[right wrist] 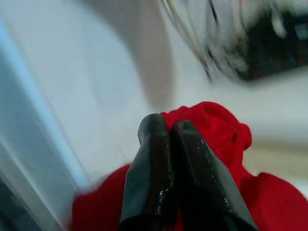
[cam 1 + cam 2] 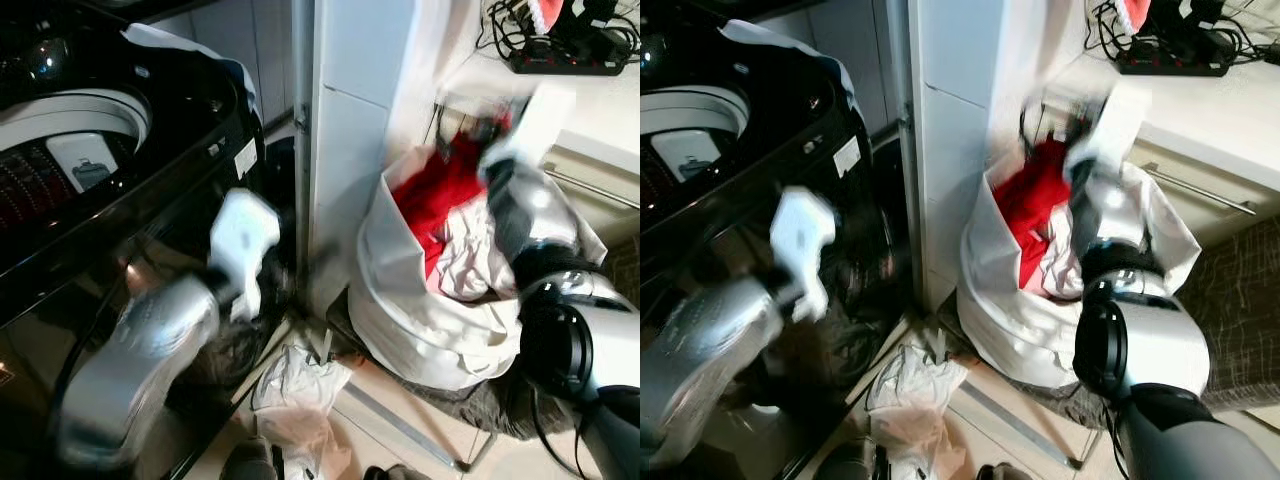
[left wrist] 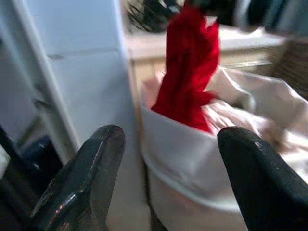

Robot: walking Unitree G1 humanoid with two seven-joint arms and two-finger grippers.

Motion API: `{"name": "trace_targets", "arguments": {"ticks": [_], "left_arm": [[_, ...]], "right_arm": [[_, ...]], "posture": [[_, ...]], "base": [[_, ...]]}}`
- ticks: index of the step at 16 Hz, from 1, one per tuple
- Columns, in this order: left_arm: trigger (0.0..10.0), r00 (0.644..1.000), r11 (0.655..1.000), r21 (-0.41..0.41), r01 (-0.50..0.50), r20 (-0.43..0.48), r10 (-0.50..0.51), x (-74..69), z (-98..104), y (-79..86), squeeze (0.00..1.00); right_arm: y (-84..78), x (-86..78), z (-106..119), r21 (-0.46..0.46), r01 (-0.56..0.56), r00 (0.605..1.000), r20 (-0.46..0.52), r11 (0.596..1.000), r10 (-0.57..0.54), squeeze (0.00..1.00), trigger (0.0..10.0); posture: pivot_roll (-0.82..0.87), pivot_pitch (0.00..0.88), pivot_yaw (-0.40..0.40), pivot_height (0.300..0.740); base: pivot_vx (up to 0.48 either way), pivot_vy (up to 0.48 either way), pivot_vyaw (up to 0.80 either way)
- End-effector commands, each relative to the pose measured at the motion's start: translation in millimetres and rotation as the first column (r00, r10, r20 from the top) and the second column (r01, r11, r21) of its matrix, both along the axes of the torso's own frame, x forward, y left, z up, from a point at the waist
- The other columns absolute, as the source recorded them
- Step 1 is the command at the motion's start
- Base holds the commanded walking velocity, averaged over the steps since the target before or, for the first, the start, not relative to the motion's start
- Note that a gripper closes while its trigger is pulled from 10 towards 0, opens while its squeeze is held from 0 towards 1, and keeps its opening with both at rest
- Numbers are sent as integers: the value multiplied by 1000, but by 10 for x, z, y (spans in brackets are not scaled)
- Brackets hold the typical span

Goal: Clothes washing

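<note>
A red garment [image 2: 438,195] hangs half out of a white laundry bag [image 2: 420,335] that stands on a dark, cloth-covered chair by a white pillar. My right gripper [image 1: 166,127] is above the bag's mouth, shut on the top of the red garment [image 1: 219,132], and its arm is blurred. The black top-loading washing machine [image 2: 150,140] stands at the left with its drum opening showing. My left gripper [image 3: 171,137] is held open in front of the washer, with nothing between its fingers, and points towards the bag [image 3: 192,168] and the red garment [image 3: 190,62].
Light-coloured clothes [image 2: 295,390] lie on the floor between the washer and the bag. More pale laundry [image 2: 470,255] fills the bag. A counter with a black power strip [image 2: 565,62] and cables stands behind the bag. The white pillar [image 2: 350,130] separates washer and bag.
</note>
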State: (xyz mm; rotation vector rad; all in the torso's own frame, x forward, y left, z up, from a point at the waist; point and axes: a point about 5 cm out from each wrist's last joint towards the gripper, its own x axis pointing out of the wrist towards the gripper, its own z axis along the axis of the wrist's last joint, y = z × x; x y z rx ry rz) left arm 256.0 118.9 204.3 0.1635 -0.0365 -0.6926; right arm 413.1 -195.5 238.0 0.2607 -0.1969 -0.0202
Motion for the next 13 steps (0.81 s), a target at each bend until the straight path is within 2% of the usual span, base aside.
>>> {"name": "trace_targets", "arguments": {"ticks": [1, 3, 4, 5, 6, 7, 8, 10, 11, 13], "left_arm": [[10000, 1000, 1000, -18, -22, 6, 22, 63, -10, 11, 0], [10000, 999, 999, -37, -26, 27, 27, 115, 21, -20, 0], [10000, 996, 999, -32, -44, 77, 46, 238, 64, -72, 0], [10000, 993, 998, -45, -51, 101, 55, 302, 112, -85, 0], [10000, 990, 997, -59, -58, 123, 64, 359, 175, -91, 0], [10000, 987, 994, -89, -66, 140, 78, 419, 247, -97, 0], [10000, 986, 985, -166, -50, 148, 75, 485, 374, -135, 980], [10000, 981, 976, -216, -18, 183, 59, 514, 519, -201, 1000], [10000, 977, 958, -286, 13, 208, 49, 558, 665, -283, 1000], [10000, 971, 937, -347, 36, 235, 49, 620, 764, -359, 1000]], "right_arm": [[-17, -2, 382, -6, -48, 991, 124, 999, 49, 0, 0], [37, -34, 645, -70, -89, 977, 186, 994, 100, 0, 0], [201, -187, 1227, -216, -175, 914, 326, 961, 240, 0, 0], [250, -299, 1571, -228, -204, 869, 405, 952, 283, 0, 0], [251, -391, 1883, -126, -246, 832, 481, 961, 276, 0, 0], [288, -493, 2109, -42, -312, 797, 533, 949, 286, 0, 0], [429, -606, 2206, -51, -377, 772, 535, 925, 344, 0, 0], [570, -661, 2166, -32, -457, 752, 519, 889, 406, 0, 0], [693, -656, 2081, 35, -537, 741, 497, 843, 452, 0, 0], [867, -597, 1852, 59, -605, 742, 406, 794, 534, 0, 0]], "posture": [[121, 0, -3, 740], [109, 0, 2, 740], [62, 0, 23, 740], [41, 0, 29, 740], [27, 0, 37, 740], [14, 0, 40, 740], [6, 0, 38, 740], [4, 0, 36, 740], [3, 0, 31, 740], [4, 0, 28, 740]], "base": [[0, 0, 0], [0, 0, 0], [0, 0, 0], [0, 0, 0], [0, 0, 0], [0, 0, 0], [0, 0, 0], [0, 0, 0], [0, 0, 0], [0, 0, 0]]}}
